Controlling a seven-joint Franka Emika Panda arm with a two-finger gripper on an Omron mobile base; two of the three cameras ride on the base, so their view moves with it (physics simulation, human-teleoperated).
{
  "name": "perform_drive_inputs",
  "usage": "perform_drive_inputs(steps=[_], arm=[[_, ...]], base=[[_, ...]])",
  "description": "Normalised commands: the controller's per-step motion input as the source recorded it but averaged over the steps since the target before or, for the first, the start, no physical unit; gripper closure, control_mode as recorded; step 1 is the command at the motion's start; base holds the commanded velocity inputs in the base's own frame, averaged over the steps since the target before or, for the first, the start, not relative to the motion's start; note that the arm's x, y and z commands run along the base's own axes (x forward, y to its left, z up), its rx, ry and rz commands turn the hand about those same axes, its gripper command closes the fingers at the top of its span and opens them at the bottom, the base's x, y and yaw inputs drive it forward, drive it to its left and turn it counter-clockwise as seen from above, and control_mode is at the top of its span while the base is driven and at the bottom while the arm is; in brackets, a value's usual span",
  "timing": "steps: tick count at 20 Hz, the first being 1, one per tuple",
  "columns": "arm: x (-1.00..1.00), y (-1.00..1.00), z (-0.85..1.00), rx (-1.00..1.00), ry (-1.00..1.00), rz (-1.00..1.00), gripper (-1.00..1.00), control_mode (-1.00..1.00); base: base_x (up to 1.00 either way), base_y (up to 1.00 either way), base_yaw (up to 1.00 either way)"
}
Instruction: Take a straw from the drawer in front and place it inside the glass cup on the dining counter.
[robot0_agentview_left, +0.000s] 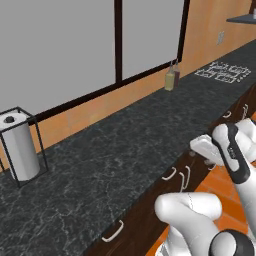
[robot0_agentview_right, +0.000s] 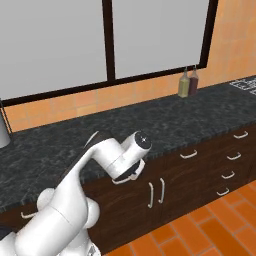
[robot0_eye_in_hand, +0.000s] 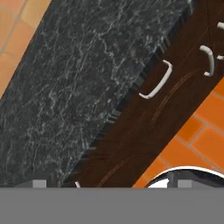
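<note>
- Drawer (robot0_eye_in_hand: 144, 113): shut, silver handle (robot0_eye_in_hand: 156, 81) beneath black granite counter (robot0_agentview_left: 115, 150).
- Gripper: jaws spread wide, nothing held.
- Paper towel roll (robot0_agentview_left: 20, 146), two bottles (robot0_agentview_right: 188, 83): on counter, well apart.

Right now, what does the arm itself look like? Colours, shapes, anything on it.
The arm is glossy white, built of rounded, bulbous links with dark grey to black bands at the joints. One round dark joint cap has a small light dot at its centre. No cables visible. The jaws aren't clearly shown.
</note>
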Motion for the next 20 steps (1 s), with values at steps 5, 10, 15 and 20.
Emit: perform_drive_inputs(steps=[5, 10, 15, 20], arm=[[0.00, -0.15, -0.37, 0.18, 0.01, 0.00, -1.00, -1.00], [0.04, -0.07, -0.23, 0.04, 0.02, 0.00, -1.00, -1.00], [0.10, -0.02, -0.23, 0.02, 0.00, 0.00, -1.00, -1.00], [0.14, -0.05, -0.16, 0.05, 0.00, 0.00, -1.00, -1.00]], base=[[0.00, 0.00, 0.00], [0.00, 0.00, 0.00], [0.00, 0.00, 0.00], [0.00, 0.00, 0.00]])
